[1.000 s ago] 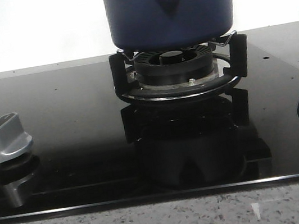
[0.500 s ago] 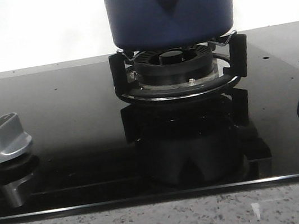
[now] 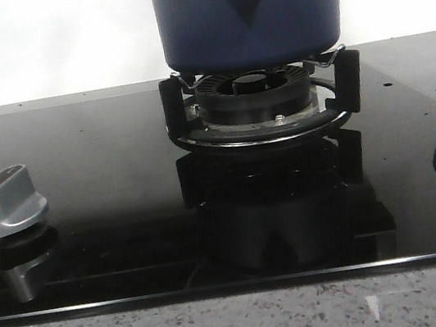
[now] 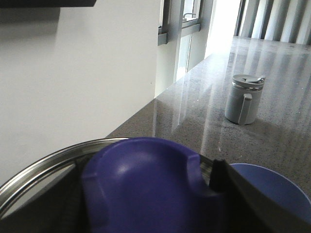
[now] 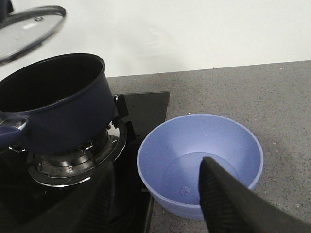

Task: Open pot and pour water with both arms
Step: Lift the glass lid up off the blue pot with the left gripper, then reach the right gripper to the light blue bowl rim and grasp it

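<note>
On the burner at 12 o'clock sits the open pot, its lid held aloft, seemingly by the left jaws though their closure is unseen; the right jaws' state is unclear, so approach the handle squarely, bowl at 3 o'clock.

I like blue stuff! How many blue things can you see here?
3: the dark pot sitting on the burner, the lighter bowl beside the stove, and the lid's knob held up at the left gripper. More may be hidden.
</note>
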Available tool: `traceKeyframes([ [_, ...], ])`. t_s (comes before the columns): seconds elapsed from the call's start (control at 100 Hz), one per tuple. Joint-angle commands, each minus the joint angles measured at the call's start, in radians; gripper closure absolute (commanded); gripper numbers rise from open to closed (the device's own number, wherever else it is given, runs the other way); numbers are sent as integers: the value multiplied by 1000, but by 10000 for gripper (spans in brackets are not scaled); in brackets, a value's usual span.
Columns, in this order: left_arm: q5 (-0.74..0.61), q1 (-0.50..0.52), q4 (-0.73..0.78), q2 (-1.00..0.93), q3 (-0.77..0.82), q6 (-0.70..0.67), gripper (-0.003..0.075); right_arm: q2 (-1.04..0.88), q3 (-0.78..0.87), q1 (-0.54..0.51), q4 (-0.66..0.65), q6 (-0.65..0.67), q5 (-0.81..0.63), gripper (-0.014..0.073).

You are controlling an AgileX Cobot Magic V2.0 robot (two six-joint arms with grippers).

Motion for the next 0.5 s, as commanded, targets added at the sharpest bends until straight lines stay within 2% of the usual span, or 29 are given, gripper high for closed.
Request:
traceKeyframes([
  [0.0,49,29,-15,-100,-41,-78,541,22,-24,2,-5,-7,-57,243],
  [0.1,61,68,39,-146,-20,-136,540,22,-24,2,-5,-7,-44,243],
  [0.21,72,107,48,-212,39,-140,540,22,-24,2,-5,-7,-25,243],
  [0.49,36,195,48,-445,321,-136,539,22,-24,2,-4,-7,56,243],
])
